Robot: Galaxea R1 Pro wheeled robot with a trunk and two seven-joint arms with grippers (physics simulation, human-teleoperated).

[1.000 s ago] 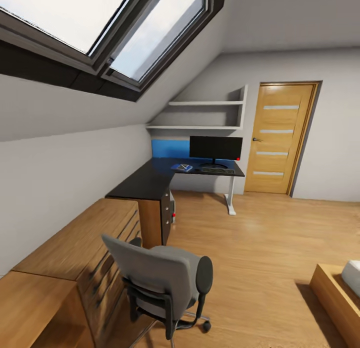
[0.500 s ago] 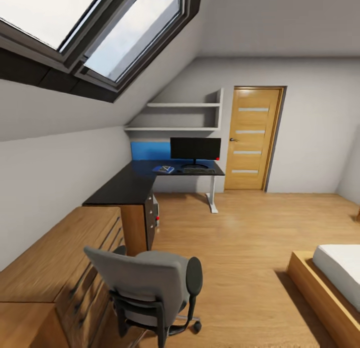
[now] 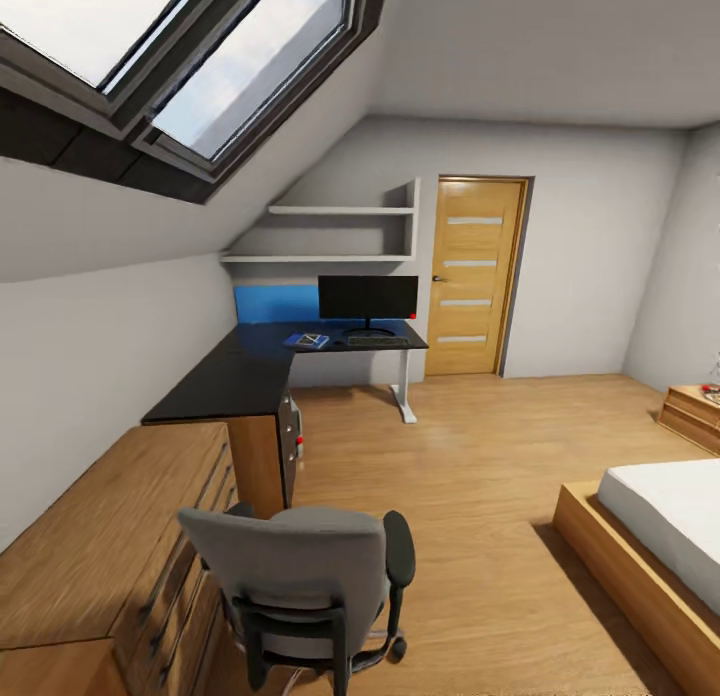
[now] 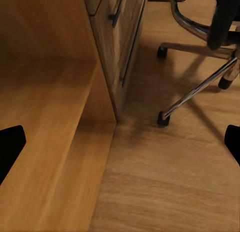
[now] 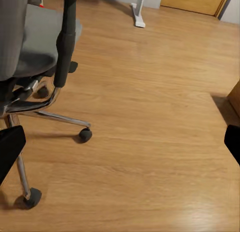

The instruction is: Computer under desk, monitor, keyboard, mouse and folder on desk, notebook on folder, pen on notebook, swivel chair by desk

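Head view, left to right: a light wooden drawer chest (image 3: pixel 120 536) lines the wall under the skylight windows (image 3: pixel 180 56); the swivel chair (image 3: pixel 300 586) stands just beside it, back toward the camera, well apart from the black L-shaped desk (image 3: pixel 225 381). On the far desk wing lie the blue folder (image 3: pixel 305 340), the keyboard (image 3: pixel 377 342) and the monitor (image 3: pixel 368 298). Further right: a wooden door (image 3: pixel 475 276), open floor, a bed (image 3: pixel 660 536). Left wrist view: chest corner and chrome chair base (image 4: pixel 200 87); left claw (image 4: pixel 120 142) spread wide, holding nothing. Right wrist view: chair seat, casters, a white desk leg (image 5: pixel 137 14); right claw (image 5: pixel 120 142) likewise wide and empty.
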